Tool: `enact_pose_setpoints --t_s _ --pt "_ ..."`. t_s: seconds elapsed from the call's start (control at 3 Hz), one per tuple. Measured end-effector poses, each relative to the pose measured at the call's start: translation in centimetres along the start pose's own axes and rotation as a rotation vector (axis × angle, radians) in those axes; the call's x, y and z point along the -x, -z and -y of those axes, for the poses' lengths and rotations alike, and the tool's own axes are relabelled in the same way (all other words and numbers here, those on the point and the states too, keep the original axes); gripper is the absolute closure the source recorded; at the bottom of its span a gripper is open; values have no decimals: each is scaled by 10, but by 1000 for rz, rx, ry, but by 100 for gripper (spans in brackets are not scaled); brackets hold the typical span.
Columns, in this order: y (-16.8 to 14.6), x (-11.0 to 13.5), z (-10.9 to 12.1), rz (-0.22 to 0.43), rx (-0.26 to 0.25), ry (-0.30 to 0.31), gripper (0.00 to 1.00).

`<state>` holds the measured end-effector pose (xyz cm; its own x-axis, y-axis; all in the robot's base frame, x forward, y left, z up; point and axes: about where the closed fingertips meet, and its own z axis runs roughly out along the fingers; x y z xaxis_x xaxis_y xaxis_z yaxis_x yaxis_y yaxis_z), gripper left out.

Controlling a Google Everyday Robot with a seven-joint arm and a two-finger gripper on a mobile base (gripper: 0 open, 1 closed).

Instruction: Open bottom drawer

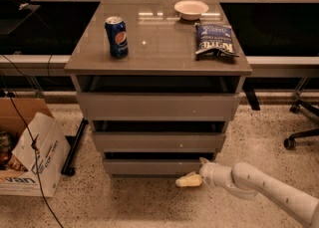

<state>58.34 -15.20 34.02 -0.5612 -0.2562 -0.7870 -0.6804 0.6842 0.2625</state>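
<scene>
Far to the left of the pincer, at about its own height on the floor, a cardboard box (31,148) leans open beside the cabinet, out of the drawer's path. High up and left of the pincer a blue soda can (116,36) stands upright on the tabletop (159,55). It has no part in this job, though a hard tug below might rock it.

The bottom drawer (152,167) lies just above and left of the pincer: the lowest and narrowest of the three fronts, with a dark slot over its top edge. It appears not yet drawn out. The front is flat with no handle, so I judge an edge must be caught.

The pincer (189,180) hangs low at the drawer's lower right corner, touching or just short of it — probably set there to hook that edge. It is released, not clenched.

Directly above it, at the back of the tabletop, sits a white bowl (191,9). A dark chip bag (215,39) lies flat above and a little right. The white arm (271,188) trails off to the lower right, held near the floor so the pull runs level.
</scene>
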Motion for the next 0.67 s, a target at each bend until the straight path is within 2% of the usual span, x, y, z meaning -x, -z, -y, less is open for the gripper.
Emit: enact_pose_setpoints --t_s 0.67 --pt "-48 -11 50 41 -3 -31 0"
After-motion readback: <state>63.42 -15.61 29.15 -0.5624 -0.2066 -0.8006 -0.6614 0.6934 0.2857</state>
